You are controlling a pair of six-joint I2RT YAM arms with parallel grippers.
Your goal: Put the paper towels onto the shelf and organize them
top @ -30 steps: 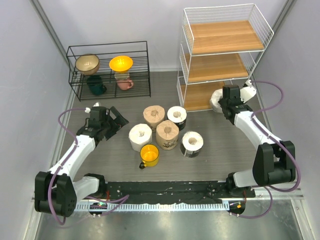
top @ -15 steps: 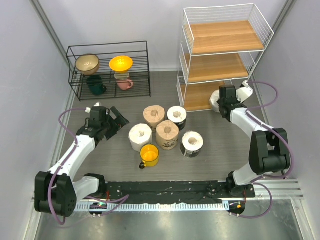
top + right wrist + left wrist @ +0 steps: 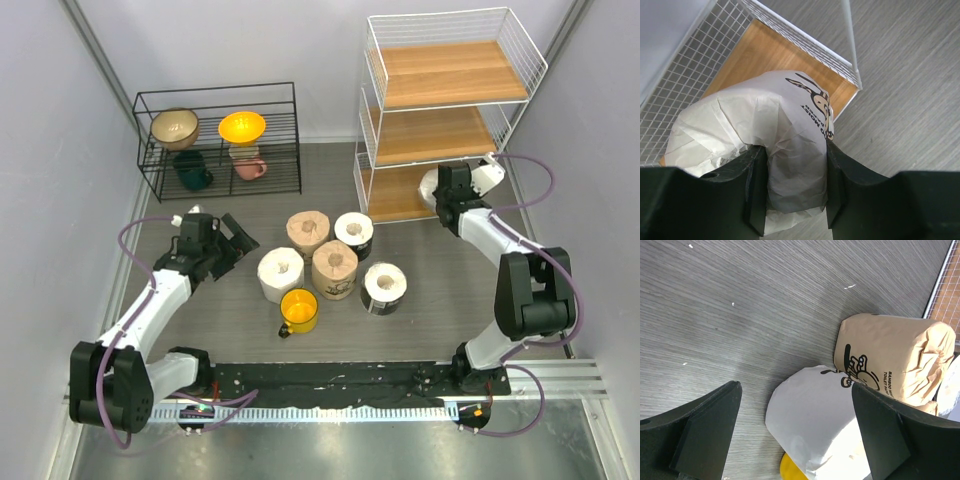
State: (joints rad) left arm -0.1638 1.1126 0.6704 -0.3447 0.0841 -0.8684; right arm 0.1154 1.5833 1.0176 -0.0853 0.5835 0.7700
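Note:
The white wire shelf (image 3: 372, 100) with three wooden boards stands at the back right. My right gripper (image 3: 442, 192) is shut on a white paper towel roll (image 3: 430, 184) at the open front of the bottom board (image 3: 395, 192). In the right wrist view the roll (image 3: 790, 145) sits between the fingers (image 3: 756, 190), partly over the board (image 3: 765, 55). Several rolls stand mid-floor: two tan (image 3: 308, 230) (image 3: 335, 268), others white (image 3: 281, 273) (image 3: 354, 233) (image 3: 384, 287). My left gripper (image 3: 236, 240) is open and empty, left of them. The left wrist view shows a white roll (image 3: 820, 425) and a tan roll (image 3: 890, 357) ahead.
A yellow mug (image 3: 299, 309) stands just in front of the rolls; its edge shows in the left wrist view (image 3: 792, 471). A low black wire rack (image 3: 220, 140) with bowls and mugs stands at the back left. Grey walls close both sides.
My right gripper has carried the white roll straight back into the bottom shelf's opening. The left arm has not moved.

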